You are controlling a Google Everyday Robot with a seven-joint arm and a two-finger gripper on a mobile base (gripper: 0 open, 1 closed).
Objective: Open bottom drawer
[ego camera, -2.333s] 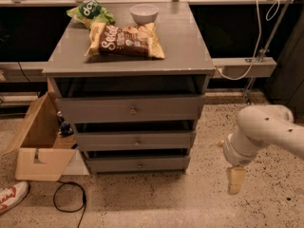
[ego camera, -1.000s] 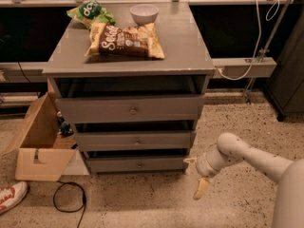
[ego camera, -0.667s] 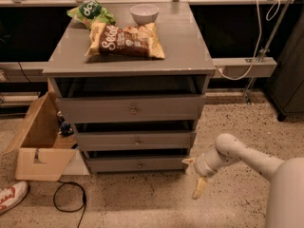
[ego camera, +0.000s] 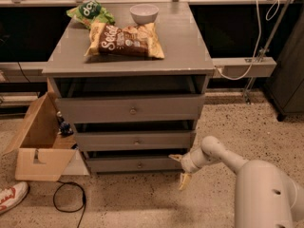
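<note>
Three grey drawers stack under a surface (ego camera: 190, 44) bearing one brown bag (ego camera: 126, 39), one green bag (ego camera: 90, 11) and one bowl (ego camera: 144, 13); the bottom drawer (ego camera: 114, 165) sits lowest, the pincer (ego camera: 179, 169) spread open just beside its right end.

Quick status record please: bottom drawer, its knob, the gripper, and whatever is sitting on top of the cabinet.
bottom drawer: looks shut
knob: centre of the front, nothing touching it
gripper: open, holding nothing, low near the floor at the drawer's right end, right of the knob
cabinet top: chip bag, green bag, white bowl
floor, left: cardboard box
</note>
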